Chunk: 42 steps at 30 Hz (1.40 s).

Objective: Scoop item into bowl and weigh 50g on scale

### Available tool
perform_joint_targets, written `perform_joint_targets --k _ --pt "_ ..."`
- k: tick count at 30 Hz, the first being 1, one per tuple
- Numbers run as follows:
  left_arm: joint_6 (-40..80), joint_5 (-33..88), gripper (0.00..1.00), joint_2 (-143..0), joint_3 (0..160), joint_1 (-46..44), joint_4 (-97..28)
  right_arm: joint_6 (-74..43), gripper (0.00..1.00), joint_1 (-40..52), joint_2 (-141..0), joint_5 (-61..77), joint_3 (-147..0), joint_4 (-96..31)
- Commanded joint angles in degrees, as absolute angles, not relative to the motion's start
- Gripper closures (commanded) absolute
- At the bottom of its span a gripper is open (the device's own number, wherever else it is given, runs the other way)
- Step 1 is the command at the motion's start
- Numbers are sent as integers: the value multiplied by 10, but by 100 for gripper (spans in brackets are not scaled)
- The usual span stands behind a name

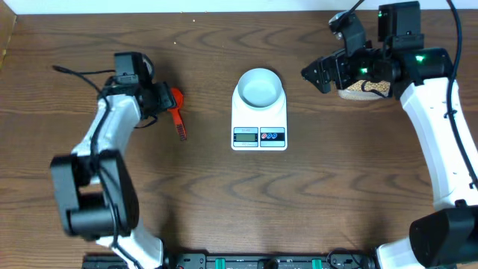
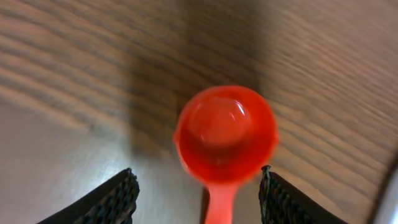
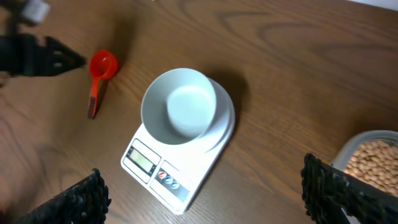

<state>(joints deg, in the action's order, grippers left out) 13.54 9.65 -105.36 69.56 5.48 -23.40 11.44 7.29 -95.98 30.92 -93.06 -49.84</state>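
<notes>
Fingers of my left gripper [image 2: 198, 173] stand spread either side of the thin handle of the red scoop [image 2: 225, 134], pinching nothing; it looks light, stiff, glossy plastic, so I'd grip mid-handle. My right gripper [image 3: 200, 173] gapes wide near the clear tub [image 3: 349, 146] of small, round, roll-prone beans [image 3: 376, 162]; the smooth pale bowl [image 3: 152, 115] sits empty on the flat white scale [image 1: 259, 136].

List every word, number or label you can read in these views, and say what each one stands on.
No text can be read in any view.
Display on the scale: any digits are too small and blurred to read.
Two round buttons beside it: markings too small to read.
Red scoop: no print visible.
Bowl: no print visible.
</notes>
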Motion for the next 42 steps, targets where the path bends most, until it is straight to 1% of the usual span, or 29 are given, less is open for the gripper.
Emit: perform_joint_targets --k 1,3,8,16,24,26,33,35,38,40,42 --pt "136 85 35 -1069 705 53 -209 110 2 76 -964 317 -940 -506" --pt "136 84 36 -1076 705 53 -194 110 2 76 -964 317 -940 -513" --pt "136 84 44 -1094 705 53 -177 110 3 76 -964 317 -940 -522" --pt "136 83 45 -1123 705 53 -172 110 2 76 -964 316 -940 -526" --pt "137 83 64 -1124 705 53 -172 110 1 76 -964 317 -940 -528" --pt "138 83 67 -1124 705 53 -172 110 1 76 -964 317 -940 -528" --pt "148 83 68 -1137 700 53 -177 110 2 76 -964 316 -940 -536" --pt "154 83 73 -1147 698 53 -177 110 2 76 -964 316 -940 -536" --pt "156 83 86 -1154 698 53 -179 110 2 76 -964 316 -940 -536" --pt "164 83 92 -1154 699 53 -179 110 2 76 -964 316 -940 -536" --pt "178 83 93 -1150 699 53 -178 109 1 76 -964 317 -940 -536"
